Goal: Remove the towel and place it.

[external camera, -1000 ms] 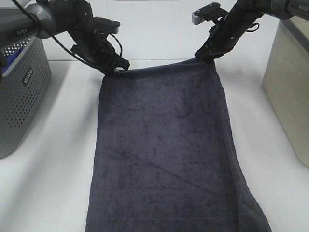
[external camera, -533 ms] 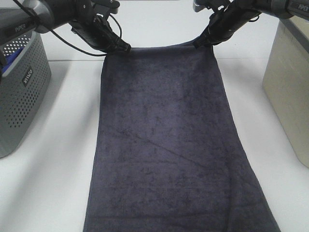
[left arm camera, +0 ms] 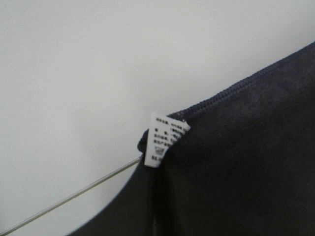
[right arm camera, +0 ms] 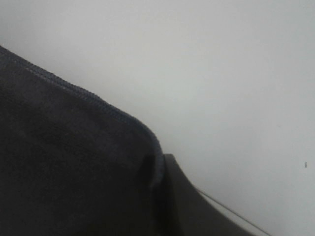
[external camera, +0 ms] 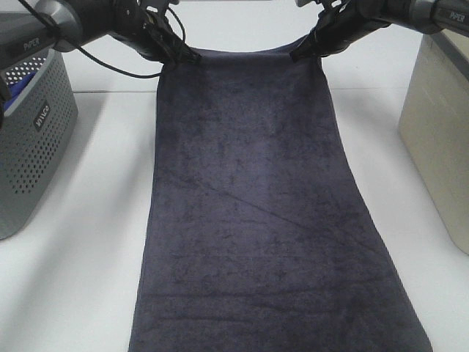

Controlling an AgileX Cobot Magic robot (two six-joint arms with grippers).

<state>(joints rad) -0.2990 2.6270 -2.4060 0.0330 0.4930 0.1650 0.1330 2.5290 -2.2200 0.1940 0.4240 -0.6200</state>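
Exterior high view: the towel (external camera: 256, 213), dark charcoal, hangs from its two upper corners and runs down the centre of the frame onto the white table (external camera: 80, 249). The left gripper (external camera: 187, 56) is clamped on the upper-left corner, where the white tag (left arm camera: 165, 139) sits; the right gripper (external camera: 300, 53) is clamped on the upper-right corner. At left edge, a grey perforated basket (external camera: 33, 147) holds a blue cloth (external camera: 6, 95). At right edge, a beige bin (external camera: 436, 132); contents not visible.

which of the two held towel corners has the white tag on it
The corner pinched by the left gripper: its wrist view shows the white tag on the towel.
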